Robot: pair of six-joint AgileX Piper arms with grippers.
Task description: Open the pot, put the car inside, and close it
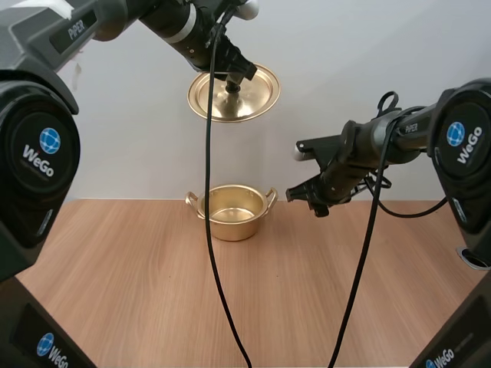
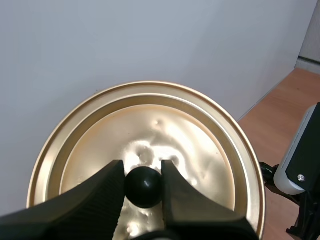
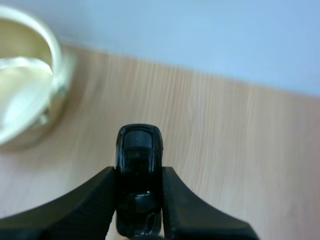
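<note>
Open pot (image 1: 230, 225) beneath held lid (image 1: 259, 87); car (image 3: 139, 165) held nearby.

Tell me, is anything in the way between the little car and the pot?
Nothing visible. The left gripper holds the lid high above the pot, so it's open. The right gripper holds the car in the air beside the pot.

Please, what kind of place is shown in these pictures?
Probably a robot test bench rather than a kitchen: a wooden table with a golden pot on it. The left gripper holds the lid in the air, and the right gripper pinches a black toy car.
</note>
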